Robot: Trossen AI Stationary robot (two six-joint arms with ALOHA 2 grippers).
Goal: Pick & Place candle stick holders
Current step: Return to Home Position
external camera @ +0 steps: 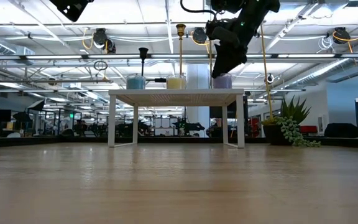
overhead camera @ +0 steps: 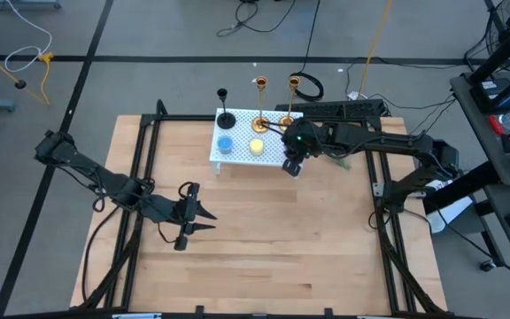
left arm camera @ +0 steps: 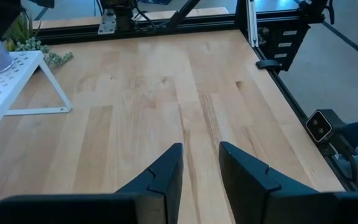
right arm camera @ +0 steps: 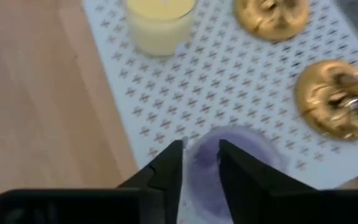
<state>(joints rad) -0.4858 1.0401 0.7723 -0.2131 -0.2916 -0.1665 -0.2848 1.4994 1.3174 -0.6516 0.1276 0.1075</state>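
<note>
- Candle stick holders (overhead camera: 261, 122) are set upright along the rack's (overhead camera: 240, 154) far edge.
- Right pincer (overhead camera: 292, 169), released, is poised above the rack, nearer them.
- Left pincer (overhead camera: 209, 221), released, is parked well off the rack.

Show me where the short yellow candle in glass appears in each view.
High view: short yellow candle, middle of white perforated rack.
Low view: candle atop rack, centre.
Left wrist view: not in it.
Right wrist view: candle on rack, near its edge.
Shared landmark: the rack.

shiny gold holders (right arm camera: 337, 99), matt white rack (right arm camera: 229, 81), smooth wooden table (overhead camera: 282, 239).
</note>
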